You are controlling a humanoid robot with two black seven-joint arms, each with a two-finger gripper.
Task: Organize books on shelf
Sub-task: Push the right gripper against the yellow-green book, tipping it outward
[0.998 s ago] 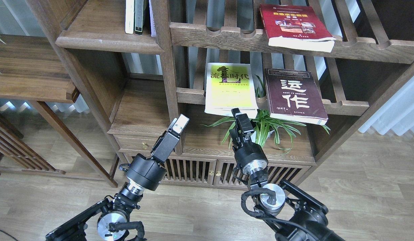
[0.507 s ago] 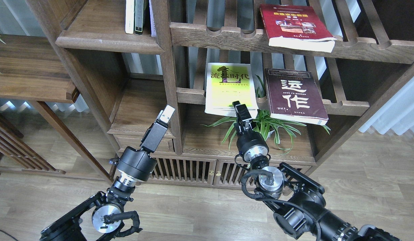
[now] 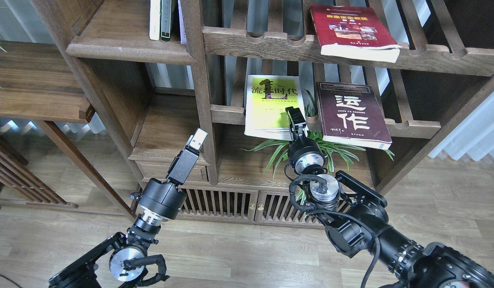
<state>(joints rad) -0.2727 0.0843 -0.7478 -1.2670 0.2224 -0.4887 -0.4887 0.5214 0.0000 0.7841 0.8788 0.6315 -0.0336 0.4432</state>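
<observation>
From the head view, the yellow-green paperback with a black Chinese title (image 3: pixel 273 105) lies flat on a slatted wooden rack with a notched front rail (image 3: pixel 415 127), and its lower edge hangs over the rail. Just beside it, on the same rack, lies the dark maroon paperback with big white characters (image 3: pixel 351 114). The red paperback with a yellow title and photos (image 3: pixel 351 30) rests on the higher slatted rack (image 3: pixel 271 44), also over the front rail. The right gripper (image 3: pixel 294 116) is in front of the lower right corner of the yellow-green book; I cannot tell if its jaws are released or clenched, or if it touches the book. The left gripper (image 3: pixel 198 140) points up near the dark vertical wooden post (image 3: pixel 201 88), holding nothing; its jaw state I cannot tell. The solid dark-brown wooden shelf board with a rounded front edge (image 3: pixel 127 44) is at upper left and carries some thin upright books (image 3: pixel 161 20). A green leafy plant (image 3: pixel 323 150) stands under the lower rack.
</observation>
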